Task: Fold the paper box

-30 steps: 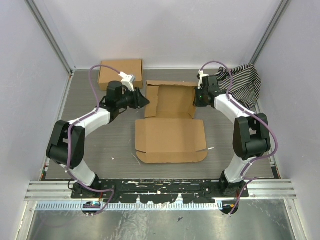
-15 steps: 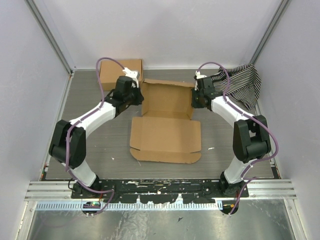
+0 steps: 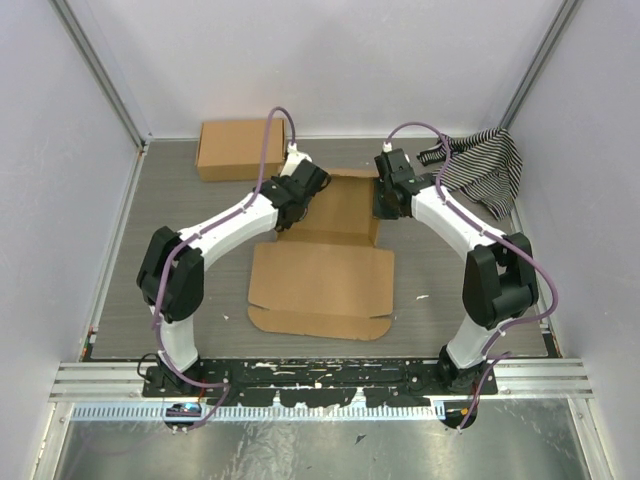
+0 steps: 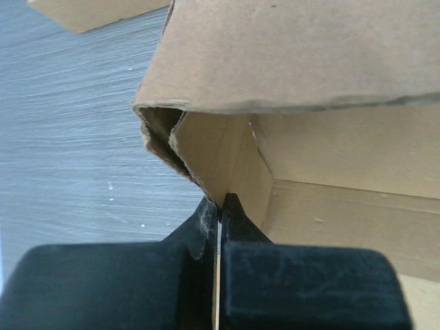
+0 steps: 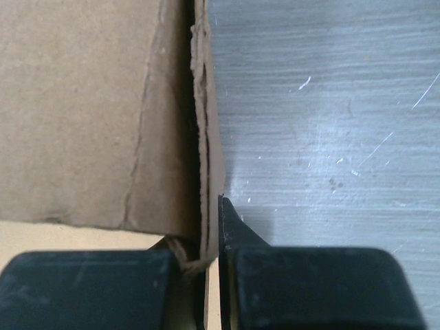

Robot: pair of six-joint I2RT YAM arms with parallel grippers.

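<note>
Our left gripper (image 4: 220, 206) has its jaws pressed to a hairline slit. The edge of a raised cardboard wall runs down into that slit, so we read it as pinching the paper box (image 3: 325, 275) at its left side wall. Our right gripper (image 5: 210, 230) is likewise nearly shut, with the doubled, ragged edge of the opposite wall clamped between its fingers. From above, the 2 grippers meet the box just above the middle of the frame, 1 on each side of the tray part. The wide flat lid panel lies toward the lower centre on the grey table (image 3: 200, 290).

We judge the step in hand to be standing up and squaring the 2 side walls. To do it well, we should keep both pinches firm and bend each wall along its own crease. Moving the 2 arms together at the same height should keep the tray from skewing or sliding. In the left wrist view the box corner at the upper left looks crumpled, so we should ease there rather than force it.

A second brown box (image 3: 238, 148) sits in the upper left and a striped cloth (image 3: 487, 170) in the upper right, both apart from the work. We see no brand, label or writing on anything.
</note>
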